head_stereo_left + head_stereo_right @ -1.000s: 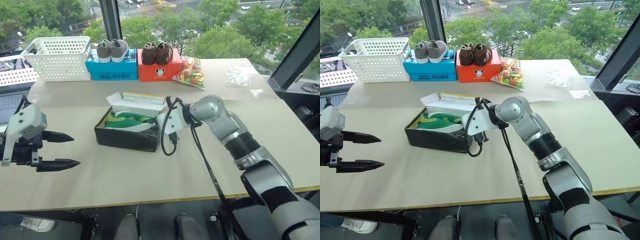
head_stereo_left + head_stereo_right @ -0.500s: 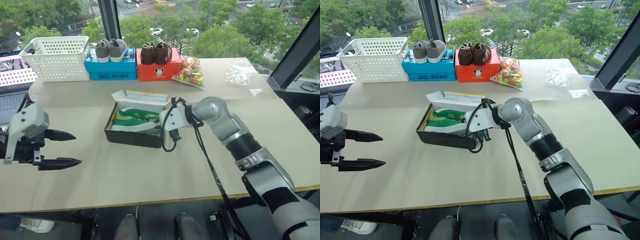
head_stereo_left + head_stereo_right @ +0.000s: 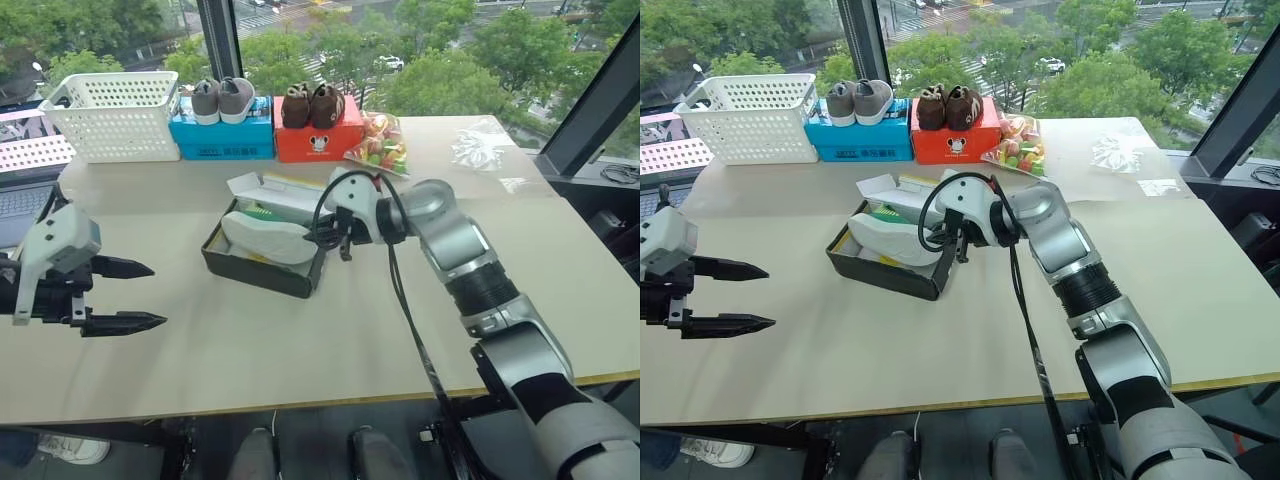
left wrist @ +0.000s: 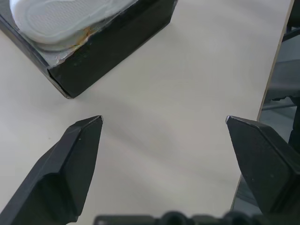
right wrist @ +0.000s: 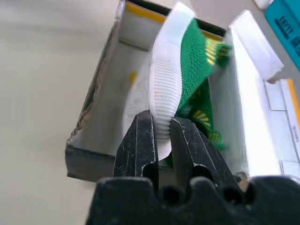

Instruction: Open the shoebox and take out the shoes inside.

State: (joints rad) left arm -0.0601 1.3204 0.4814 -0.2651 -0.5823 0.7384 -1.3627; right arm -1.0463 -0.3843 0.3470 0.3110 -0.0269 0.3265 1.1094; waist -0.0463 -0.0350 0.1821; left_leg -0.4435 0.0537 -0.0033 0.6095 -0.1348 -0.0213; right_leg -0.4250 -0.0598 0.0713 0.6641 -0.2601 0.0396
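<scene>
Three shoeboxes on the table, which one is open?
The black shoebox in the middle of the table, lid flipped back, green shoe tipped on its side in the right gripper. The blue box and red box at the back are shut, with shoes on top.

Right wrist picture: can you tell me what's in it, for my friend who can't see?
The right gripper pinches the white sole of a green shoe, turned on its edge over the open shoebox. The box sits on a beige table.

Right gripper [image 3: 940, 232] holds a shoe [image 3: 887, 237] — white sole showing — over the open shoebox [image 3: 883, 270]; left gripper [image 3: 752, 296] spread wide.
</scene>
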